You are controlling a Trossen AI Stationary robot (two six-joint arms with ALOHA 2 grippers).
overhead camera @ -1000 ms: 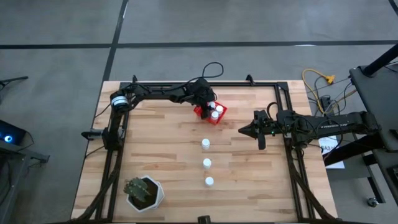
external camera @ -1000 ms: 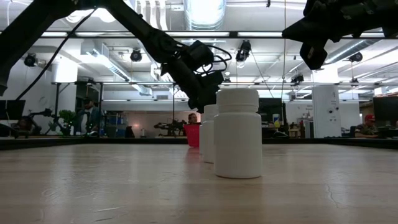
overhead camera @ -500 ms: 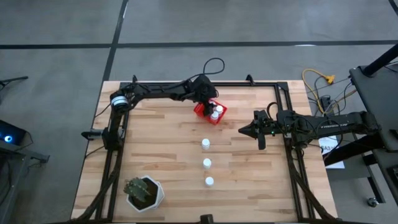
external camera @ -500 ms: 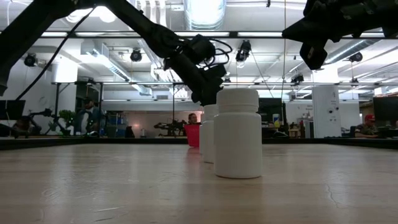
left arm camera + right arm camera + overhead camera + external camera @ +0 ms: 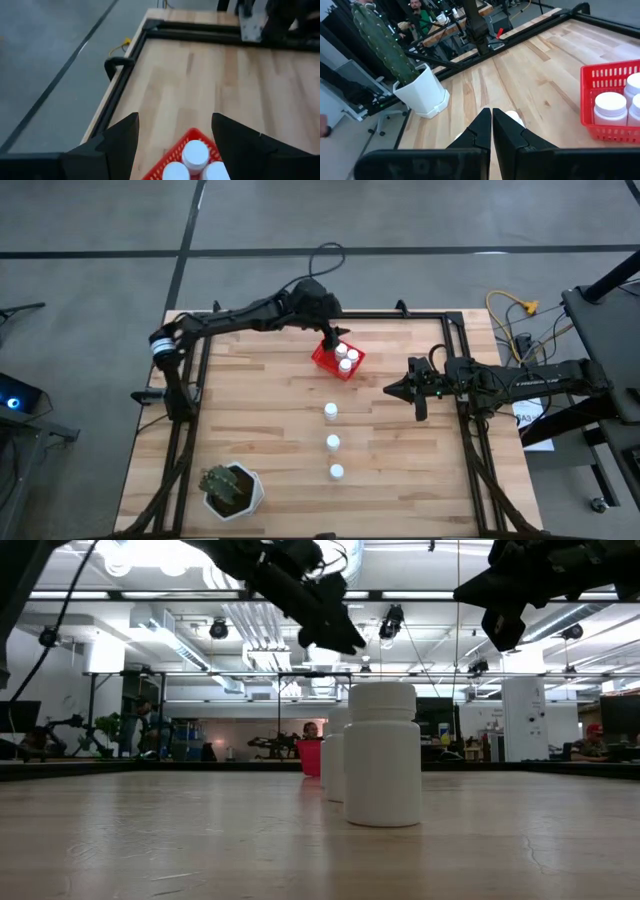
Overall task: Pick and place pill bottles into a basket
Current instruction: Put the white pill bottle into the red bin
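The red basket (image 5: 320, 358) stands at the table's far middle with three white pill bottles (image 5: 346, 358) upright in it. Three more bottles (image 5: 333, 443) stand in a row on their bases on the table nearer the front. My left gripper (image 5: 332, 338) hangs open and empty above the basket's far side; its wrist view (image 5: 175, 120) looks down on the basket (image 5: 165, 161) and its bottles (image 5: 196, 152). My right gripper (image 5: 390, 390) is shut and empty above the table, right of the row; it also shows in the right wrist view (image 5: 491, 125).
A white hexagonal pot with a cactus (image 5: 232, 488) stands at the near left corner. A black frame (image 5: 400, 314) runs along the table's far and side edges. Bare wood lies left and right of the bottle row.
My left gripper has risen from close over the basket; it now stands well above the basket. Three bottles show in the basket. My right arm has kept still.
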